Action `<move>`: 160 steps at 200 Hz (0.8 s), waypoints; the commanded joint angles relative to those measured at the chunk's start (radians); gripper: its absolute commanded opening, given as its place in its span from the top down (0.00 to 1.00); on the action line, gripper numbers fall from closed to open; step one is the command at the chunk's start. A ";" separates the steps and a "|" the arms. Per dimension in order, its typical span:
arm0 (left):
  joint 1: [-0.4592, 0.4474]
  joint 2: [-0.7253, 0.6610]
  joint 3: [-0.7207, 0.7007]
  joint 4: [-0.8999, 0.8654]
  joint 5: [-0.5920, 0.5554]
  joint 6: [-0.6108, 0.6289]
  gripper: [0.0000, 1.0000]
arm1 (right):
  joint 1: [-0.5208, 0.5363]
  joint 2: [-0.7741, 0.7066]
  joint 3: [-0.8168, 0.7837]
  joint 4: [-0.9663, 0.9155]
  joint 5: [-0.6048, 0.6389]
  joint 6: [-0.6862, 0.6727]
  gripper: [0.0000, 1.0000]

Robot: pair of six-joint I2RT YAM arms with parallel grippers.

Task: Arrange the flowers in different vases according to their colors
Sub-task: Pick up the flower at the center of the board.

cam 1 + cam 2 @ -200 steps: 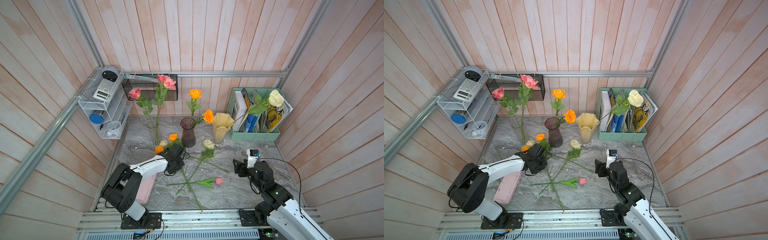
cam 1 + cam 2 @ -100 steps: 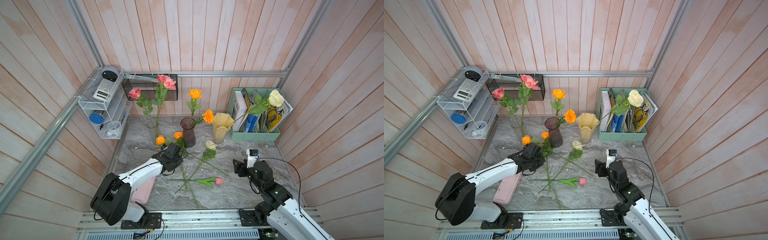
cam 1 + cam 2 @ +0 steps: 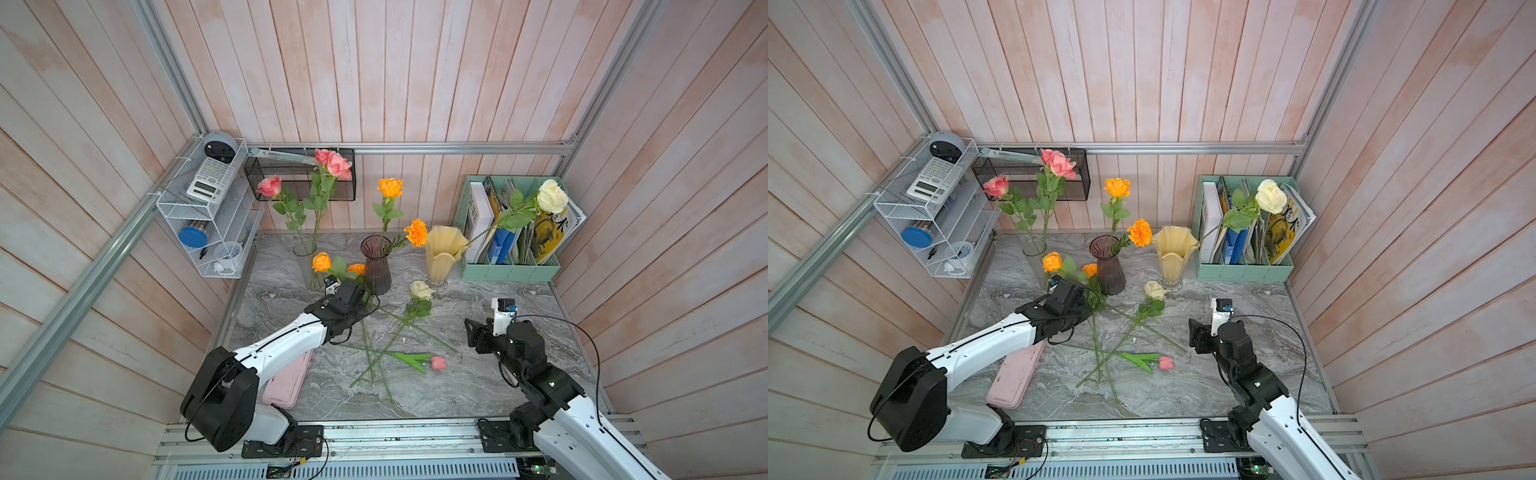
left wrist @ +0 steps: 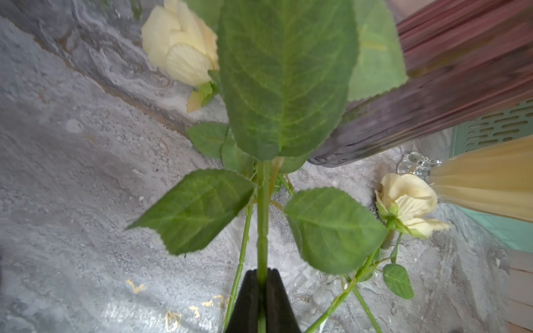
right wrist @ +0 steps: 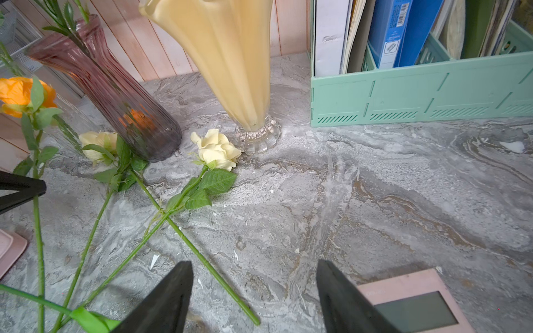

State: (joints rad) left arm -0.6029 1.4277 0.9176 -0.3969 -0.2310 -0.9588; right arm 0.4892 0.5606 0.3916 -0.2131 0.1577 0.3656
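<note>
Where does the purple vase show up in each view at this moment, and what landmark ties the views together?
Both top views: purple vase upright, beside the yellow vase.
Left wrist: purple vase blurred behind a big leaf, yellow vase close by.
Right wrist: purple vase in clear sight, next to the yellow vase.
Shared landmark: the yellow vase.

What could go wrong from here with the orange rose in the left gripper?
The left gripper pinches the orange rose below its leaves, right beside the purple vase: a swing could tip it. The stem's tail seems to lie among the crossed stems and may drag them.
</note>
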 commanded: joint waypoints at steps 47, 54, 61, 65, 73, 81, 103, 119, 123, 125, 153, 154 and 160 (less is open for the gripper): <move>-0.048 -0.049 0.131 -0.021 -0.204 0.251 1.00 | -0.005 0.017 -0.001 0.031 -0.017 -0.015 0.26; -0.049 -0.053 0.143 -0.021 -0.211 0.275 1.00 | -0.004 0.019 0.000 0.032 -0.016 -0.017 0.26; -0.049 -0.058 0.152 -0.013 -0.218 0.297 1.00 | -0.005 0.023 0.000 0.032 -0.016 -0.017 0.26; -0.050 -0.062 0.156 -0.007 -0.220 0.310 1.00 | -0.005 0.024 -0.001 0.033 -0.015 -0.018 0.26; -0.051 -0.069 0.165 0.004 -0.223 0.333 1.00 | -0.005 0.025 -0.001 0.035 -0.017 -0.018 0.26; -0.055 -0.073 0.177 0.008 -0.230 0.357 1.00 | -0.004 0.029 0.001 0.035 -0.018 -0.018 0.26; -0.070 -0.081 0.215 0.027 -0.243 0.442 1.00 | -0.005 0.035 0.006 0.035 -0.016 -0.021 0.26; -0.081 -0.090 0.252 0.038 -0.267 0.506 1.00 | -0.005 0.035 0.006 0.037 -0.016 -0.024 0.26; -0.084 -0.091 0.262 0.039 -0.274 0.522 1.00 | -0.005 0.035 0.008 0.037 -0.016 -0.024 0.26; -0.085 -0.091 0.267 0.041 -0.277 0.532 1.00 | -0.005 0.035 0.009 0.037 -0.015 -0.025 0.26; -0.125 -0.110 0.340 0.083 -0.313 0.673 1.00 | -0.005 0.040 0.006 0.041 -0.015 -0.025 0.26; -0.127 -0.111 0.343 0.084 -0.315 0.679 1.00 | -0.005 0.041 0.006 0.041 -0.014 -0.025 0.26; -0.139 -0.113 0.363 0.090 -0.333 0.711 1.00 | -0.005 0.042 0.006 0.043 -0.014 -0.027 0.26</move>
State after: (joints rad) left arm -0.7048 1.3521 1.2034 -0.3721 -0.4915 -0.4240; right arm 0.4892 0.5976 0.3916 -0.1951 0.1509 0.3546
